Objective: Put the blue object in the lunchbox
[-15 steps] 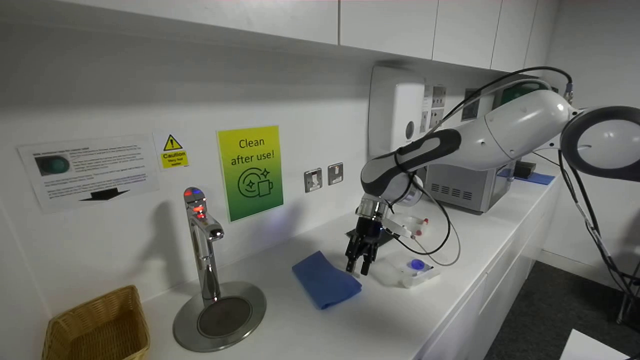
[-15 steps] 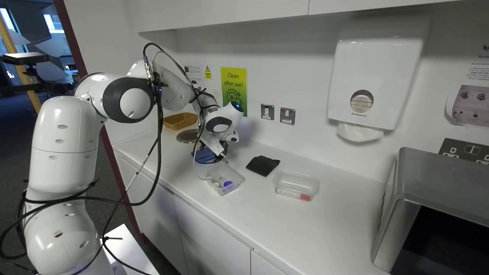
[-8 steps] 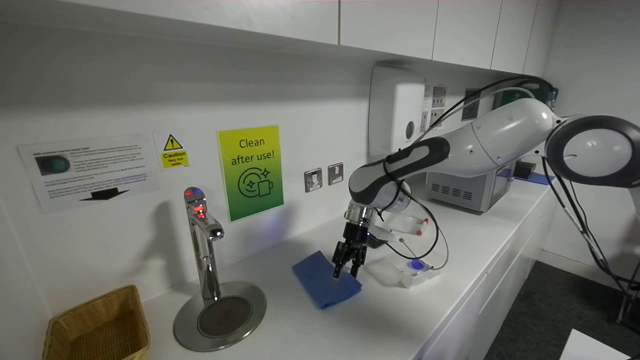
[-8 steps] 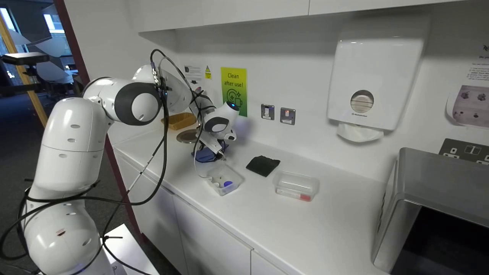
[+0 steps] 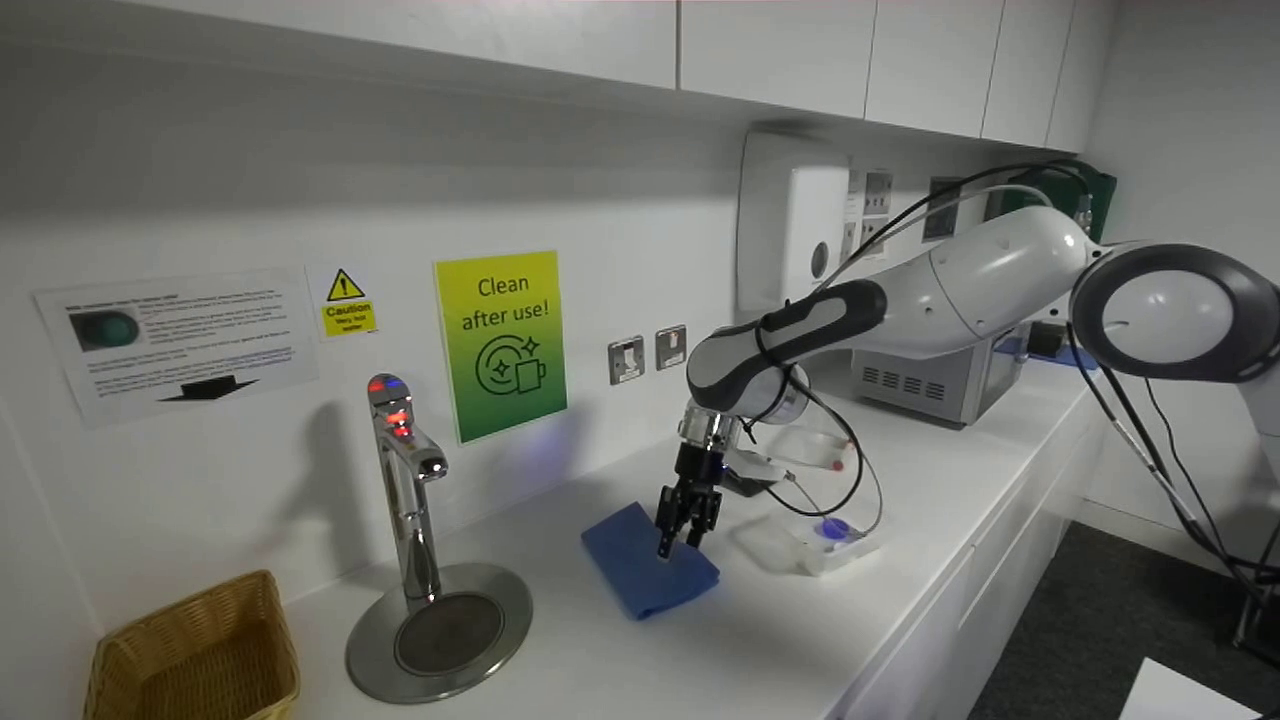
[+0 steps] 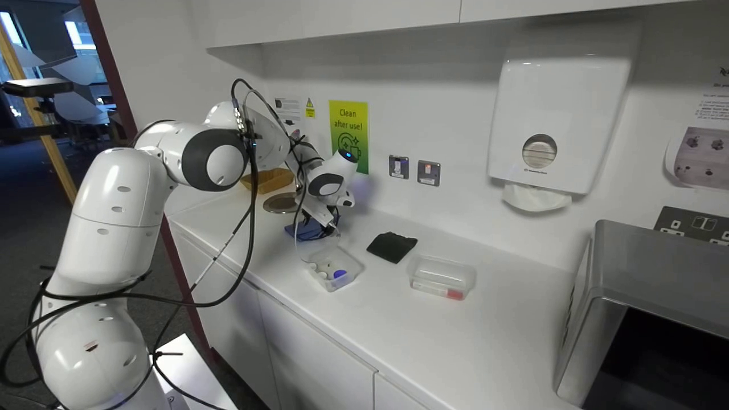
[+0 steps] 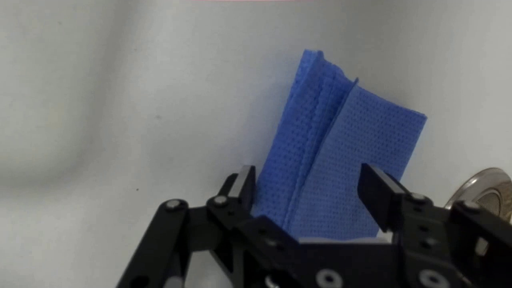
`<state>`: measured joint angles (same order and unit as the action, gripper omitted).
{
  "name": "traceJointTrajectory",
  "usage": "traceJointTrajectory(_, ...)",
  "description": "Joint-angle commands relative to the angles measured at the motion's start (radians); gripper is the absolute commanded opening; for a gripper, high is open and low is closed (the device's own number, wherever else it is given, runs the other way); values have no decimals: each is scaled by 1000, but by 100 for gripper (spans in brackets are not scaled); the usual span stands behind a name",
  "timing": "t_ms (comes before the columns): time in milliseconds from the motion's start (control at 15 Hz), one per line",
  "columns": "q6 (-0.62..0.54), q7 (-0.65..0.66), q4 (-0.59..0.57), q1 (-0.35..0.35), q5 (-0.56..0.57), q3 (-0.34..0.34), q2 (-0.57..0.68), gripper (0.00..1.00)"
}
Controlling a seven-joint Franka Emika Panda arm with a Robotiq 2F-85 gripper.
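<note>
Slanting lengthwise up-right in wrist view, blue cloth [image 7: 344, 160], hand [image 7: 307, 172] spread apart

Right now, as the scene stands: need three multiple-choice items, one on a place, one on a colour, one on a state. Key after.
1. Where is the blue cloth?
A) In the wicker basket
B) On the counter
C) In the microwave

2. Besides the cloth, what colour is the other flat piece on the counter?
A) Red
B) White
C) Black

3. How do the jaws stand?
A) Apart
B) Shut
C) Out of every view

Key:
1 B: the wrist view and both exterior views show it lying on the white surface.
2 C: an exterior view shows its dark top side unobstructed.
3 A: the wrist view shows a gap between them, with blue cloth visible through it.
</note>
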<state>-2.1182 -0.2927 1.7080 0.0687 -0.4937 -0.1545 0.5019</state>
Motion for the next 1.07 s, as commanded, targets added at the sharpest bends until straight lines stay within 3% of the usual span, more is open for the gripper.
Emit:
traceJointTrajectory(0, -6, 21, -34, -11, 13, -18, 28, 43)
traceJointTrajectory(400, -5, 10, -29, -23, -6, -26, 30, 1)
traceJointTrajectory(1000, -74, 4, 52, -6, 22, -29, -79, 1)
